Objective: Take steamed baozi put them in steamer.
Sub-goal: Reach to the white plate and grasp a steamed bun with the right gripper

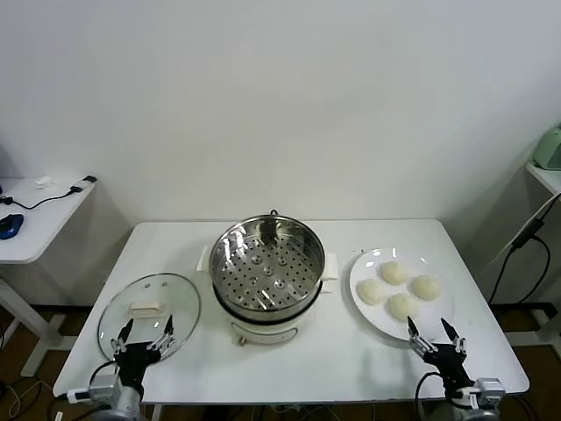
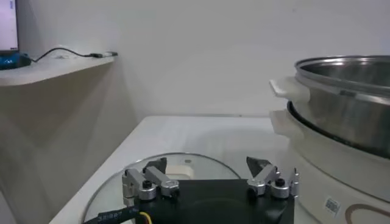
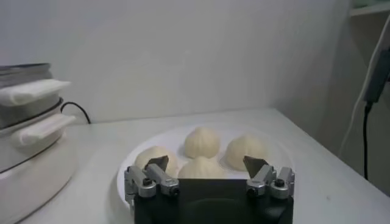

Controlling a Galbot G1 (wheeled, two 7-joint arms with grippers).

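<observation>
Several cream-white baozi [image 1: 401,287] lie on a white plate [image 1: 364,307] at the table's right; they also show in the right wrist view [image 3: 202,142]. The steel steamer [image 1: 267,263] with its perforated tray stands at the table's middle, with no baozi in it. My right gripper [image 1: 436,334] is open and empty at the front edge, just in front of the plate; the right wrist view shows it too [image 3: 206,164]. My left gripper [image 1: 143,332] is open and empty at the front left, over the near edge of the glass lid [image 1: 149,314].
The glass lid with a white handle lies flat at the table's left. A side table [image 1: 35,219] with a cable and a mouse stands far left. A shelf with a green item [image 1: 550,149] and a hanging cable stands far right.
</observation>
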